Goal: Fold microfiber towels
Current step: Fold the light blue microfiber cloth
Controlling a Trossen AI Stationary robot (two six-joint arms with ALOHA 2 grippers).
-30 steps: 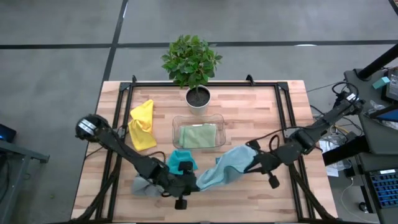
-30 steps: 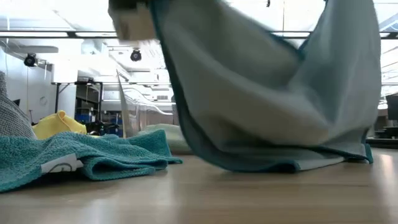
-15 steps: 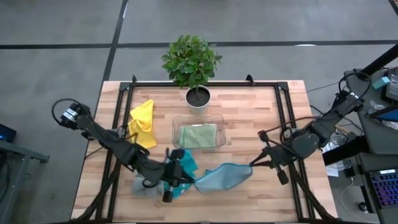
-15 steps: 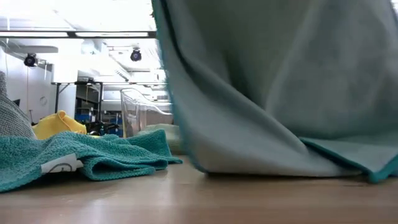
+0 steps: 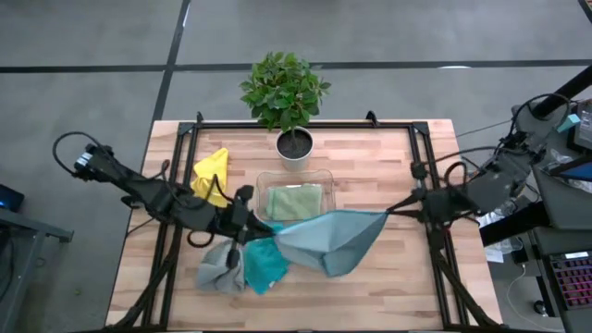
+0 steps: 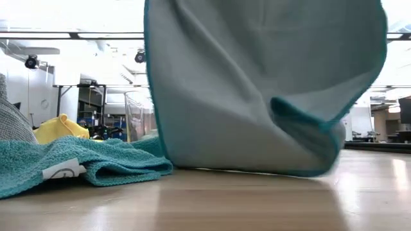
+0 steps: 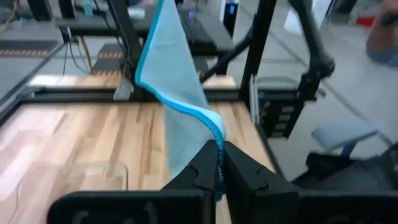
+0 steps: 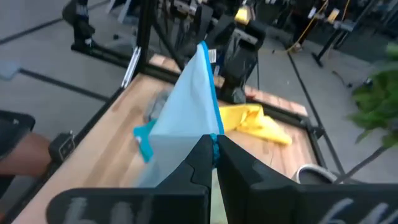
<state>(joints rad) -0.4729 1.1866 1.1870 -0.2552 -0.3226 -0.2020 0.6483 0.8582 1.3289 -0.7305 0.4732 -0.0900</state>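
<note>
The light blue towel (image 5: 328, 239) hangs spread between my two grippers, above the table's near middle. My left gripper (image 5: 262, 231) is shut on its left top corner and my right gripper (image 5: 396, 212) on its right top corner. In the low view the light blue towel (image 6: 257, 90) fills the middle, and its lower edge (image 6: 302, 172) reaches down to about the table top. The teal towel (image 5: 263, 265) and the grey towel (image 5: 215, 270) lie crumpled on the table near the front left. The yellow towel (image 5: 211, 176) lies bunched at the far left. The sage green towel (image 5: 296, 201) lies folded in the clear tray. My left gripper pinches the towel's trimmed edge at a top corner (image 7: 217, 140) between its two fingers (image 7: 198, 171), coming almost level from the table's left. The cloth rises from the fingers and hangs away from them. My right gripper pinches the opposite top corner (image 8: 209, 132) between its two fingers (image 8: 200, 157), coming almost level from the table's right. The top edge runs fairly taut between the two holds, and the rest hangs below.
A potted plant (image 5: 294, 146) stands at the far middle, just behind the clear tray (image 5: 326, 176). A black frame (image 5: 421, 166) runs along the table's sides and far edge. Bare wood (image 5: 388, 277) lies at the near right.
Both grippers have risen and drawn apart, the left toward the table's left and far side, the right toward the right edge. The light blue towel, held low over the table a second ago, now hangs spread out between them, with its top edge drawn out.
</note>
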